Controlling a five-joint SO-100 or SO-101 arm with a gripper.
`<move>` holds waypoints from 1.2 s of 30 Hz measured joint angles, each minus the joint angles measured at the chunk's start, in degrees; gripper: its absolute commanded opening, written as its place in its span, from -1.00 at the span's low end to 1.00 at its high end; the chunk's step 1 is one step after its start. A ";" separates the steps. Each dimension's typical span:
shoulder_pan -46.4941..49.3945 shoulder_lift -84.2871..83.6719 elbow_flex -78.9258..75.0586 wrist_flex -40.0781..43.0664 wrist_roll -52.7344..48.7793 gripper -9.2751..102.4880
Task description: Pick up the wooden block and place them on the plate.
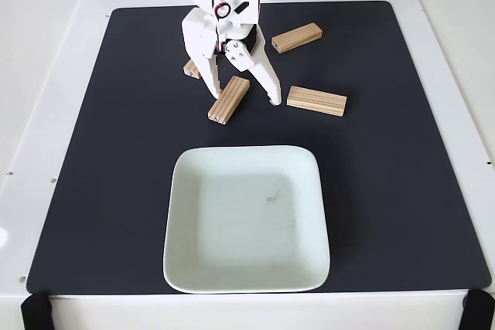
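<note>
The plate (246, 222) serves as the landmark in the fixed view: a pale mint-white square dish with rounded corners, a raised rim and a smooth, faintly glossy surface, with a small dull mark near its middle. It rests on a matte black mat (93, 152) that covers most of a white table (39, 52), and nothing lies on it.

All four wooden blocks lie beyond the plate's far edge, on the mat. Each is a small rectangular bar of light-tan wood with grooves running along its length. The nearest block (229, 100) sits just past the far rim, tilted diagonally. A second block (317, 100) lies to the right of it, almost parallel to the plate's far edge. A third block (296, 37) lies farther off, up and to the right, slightly angled. The fourth block (191, 69) is mostly hidden behind the arm, only its end showing.

The white plastic gripper (246, 96) points down beyond the plate's far edge, its two fingers spread wide and grasping nothing. The diagonal block lies between them, close beside the finger on the left of the picture; whether the finger touches it cannot be told.
</note>
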State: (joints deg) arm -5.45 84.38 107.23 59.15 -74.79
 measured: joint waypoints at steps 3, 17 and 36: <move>0.00 0.00 0.00 0.00 0.00 -0.11; 0.09 0.00 0.35 0.00 0.00 -0.66; 0.44 2.64 -0.62 0.53 3.16 -0.84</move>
State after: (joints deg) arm -5.01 87.01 106.61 59.68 -71.63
